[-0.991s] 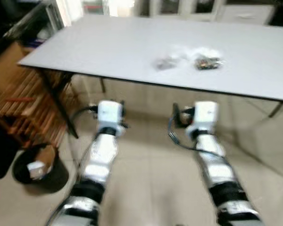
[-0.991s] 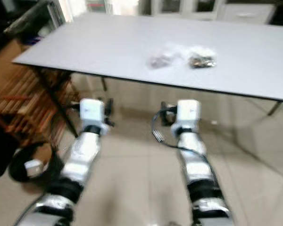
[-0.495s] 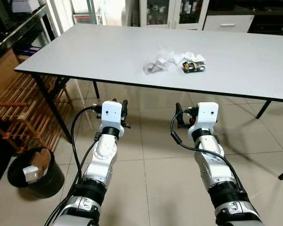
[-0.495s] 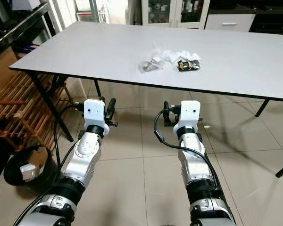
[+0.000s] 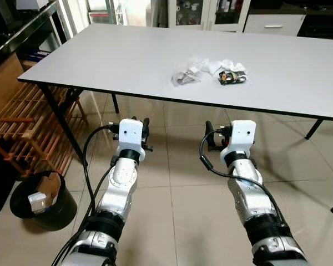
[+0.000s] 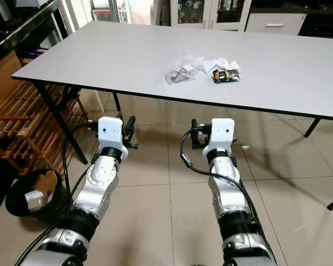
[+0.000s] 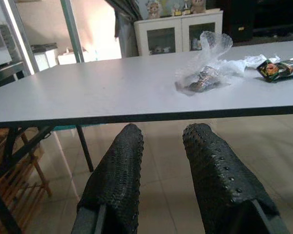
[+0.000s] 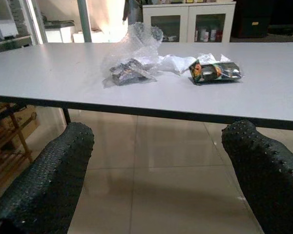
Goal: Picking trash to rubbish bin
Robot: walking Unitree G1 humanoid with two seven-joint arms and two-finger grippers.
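Note:
On the grey table [image 5: 116,55] lie three bits of trash. They are a clear plastic bag with dark contents [image 5: 185,75], a crumpled white wrapper [image 5: 213,65] and a colourful snack packet [image 5: 233,77]. A black rubbish bin [image 5: 43,200] with paper in it stands on the floor at the lower left. My left gripper [image 7: 163,134] and right gripper [image 8: 158,131] hover in front of the table's front edge, both pointing towards the trash. The left fingers [image 7: 118,170] stand a narrow gap apart. The right fingers [image 8: 53,180] are spread wide. Nothing is between either pair.
A wooden slatted rack [image 5: 22,133] stands left of the table beside the bin. Black table legs [image 5: 64,124] come down at the left, and another leg [image 5: 313,128] at the right. White cabinets [image 5: 211,6] line the far wall. Beige tiled floor [image 5: 177,177] lies under my arms.
The picture was blurred a second ago and is sharp now, and the camera has shifted slightly. Arms, trash and bin hold their places.

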